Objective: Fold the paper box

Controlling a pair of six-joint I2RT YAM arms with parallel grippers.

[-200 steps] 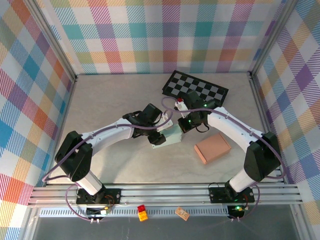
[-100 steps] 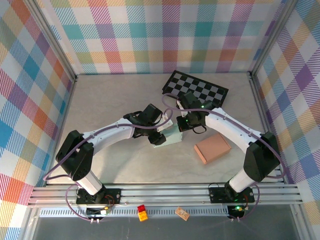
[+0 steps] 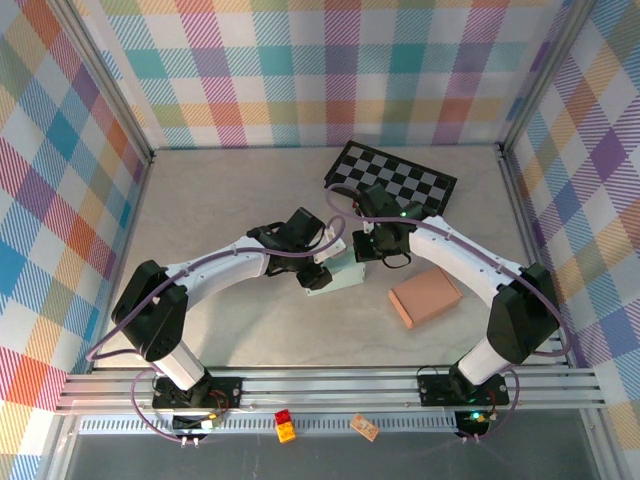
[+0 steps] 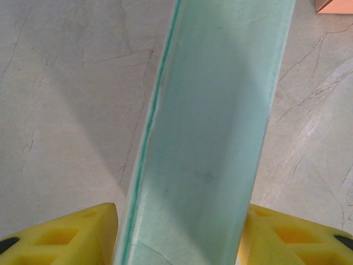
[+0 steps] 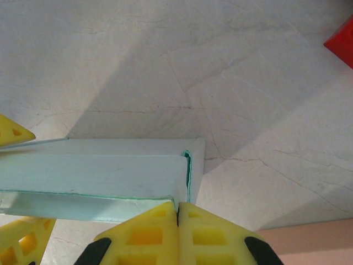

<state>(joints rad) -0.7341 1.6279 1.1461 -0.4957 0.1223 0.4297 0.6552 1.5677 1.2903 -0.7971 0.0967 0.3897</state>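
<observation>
Left wrist | pale-green paper box [image 4: 209, 138]: smooth, flat-walled | marbled table [image 4: 55, 110]

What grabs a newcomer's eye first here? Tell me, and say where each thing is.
The pale green paper box stands mid-table, where both arms meet: the left jaws clasp its sides, and the right jaws are shut at its top corner. Behind it lies a black-and-white checkerboard, and nearer the right arm sits a salmon block.
</observation>
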